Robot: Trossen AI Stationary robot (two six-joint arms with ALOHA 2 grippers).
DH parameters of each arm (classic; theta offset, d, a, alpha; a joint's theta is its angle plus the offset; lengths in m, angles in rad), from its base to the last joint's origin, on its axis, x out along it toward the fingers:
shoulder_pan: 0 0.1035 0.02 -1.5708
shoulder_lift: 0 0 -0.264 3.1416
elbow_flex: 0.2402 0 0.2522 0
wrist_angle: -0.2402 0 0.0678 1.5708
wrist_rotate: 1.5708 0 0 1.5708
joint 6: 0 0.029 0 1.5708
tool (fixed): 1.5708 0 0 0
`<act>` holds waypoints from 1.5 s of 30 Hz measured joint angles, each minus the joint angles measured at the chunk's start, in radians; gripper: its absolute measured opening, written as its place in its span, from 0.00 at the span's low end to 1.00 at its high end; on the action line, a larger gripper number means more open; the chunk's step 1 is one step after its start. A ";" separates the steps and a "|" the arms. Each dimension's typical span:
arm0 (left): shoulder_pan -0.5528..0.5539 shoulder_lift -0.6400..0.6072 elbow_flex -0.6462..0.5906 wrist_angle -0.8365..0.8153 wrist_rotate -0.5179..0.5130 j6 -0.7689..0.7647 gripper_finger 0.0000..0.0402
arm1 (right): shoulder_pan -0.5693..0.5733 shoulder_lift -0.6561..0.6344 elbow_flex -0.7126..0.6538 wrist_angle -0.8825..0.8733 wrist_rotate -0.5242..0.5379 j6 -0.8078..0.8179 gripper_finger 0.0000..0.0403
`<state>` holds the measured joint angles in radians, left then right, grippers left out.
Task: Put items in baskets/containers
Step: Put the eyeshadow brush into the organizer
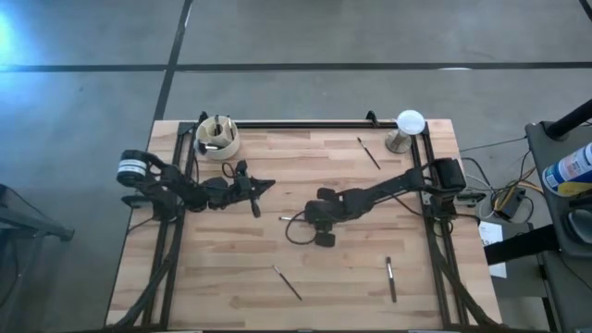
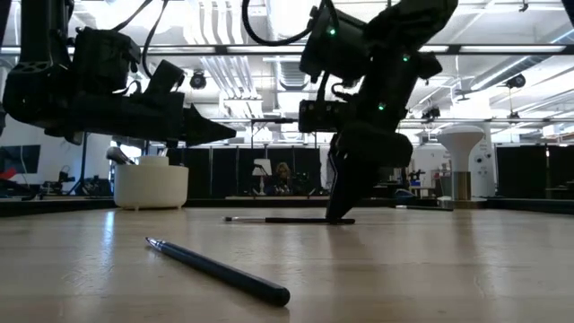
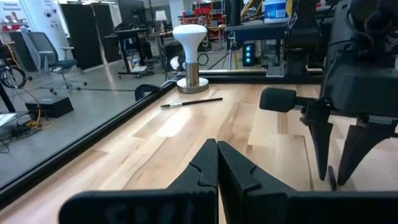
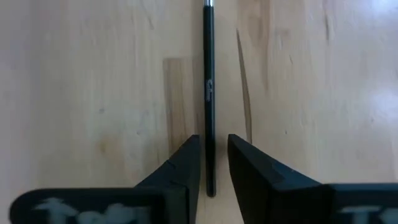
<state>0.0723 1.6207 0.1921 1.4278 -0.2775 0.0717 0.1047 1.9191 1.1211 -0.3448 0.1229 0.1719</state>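
The right arm reaches in from the table's right edge toward the middle, its wrist bent so the right gripper (image 4: 208, 165) points straight down at the wood. Its fingers (image 4: 186, 163) stand slightly apart, astride the end of a dark brush (image 4: 209, 93) that lies flat on the table (image 1: 351, 259); they sit close on either side, but the brush rests on the wood, not lifted. The left arm hangs level above the table on the left, its left gripper (image 3: 217, 163) closed tight and empty, pointing toward the middle. The cup (image 1: 218, 139) stands at the far left corner with brushes in it. Other brushes lie loose: one far right (image 1: 369, 153), two near the front (image 1: 287, 282) (image 1: 391, 279).
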 joint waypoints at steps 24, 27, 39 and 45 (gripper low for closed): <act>0.002 -0.027 -0.015 0.091 0.087 -0.132 0.21 | -0.021 -0.241 -0.360 0.484 -0.063 -0.036 0.02; 0.002 -0.031 -0.014 0.125 0.129 -0.145 0.21 | -0.020 -0.308 -0.444 0.696 -0.045 -0.044 0.02; 0.002 -0.043 0.106 0.128 0.376 -0.174 0.21 | -0.024 -0.411 -0.557 1.200 0.033 -0.074 0.02; 0.002 -0.062 0.181 0.128 0.386 -0.185 0.21 | -0.024 -0.375 -0.524 1.203 0.033 -0.089 0.02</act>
<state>0.0739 1.5592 0.3732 1.5562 0.1083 -0.1129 0.0807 1.5439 0.5973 0.8577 0.1562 0.0831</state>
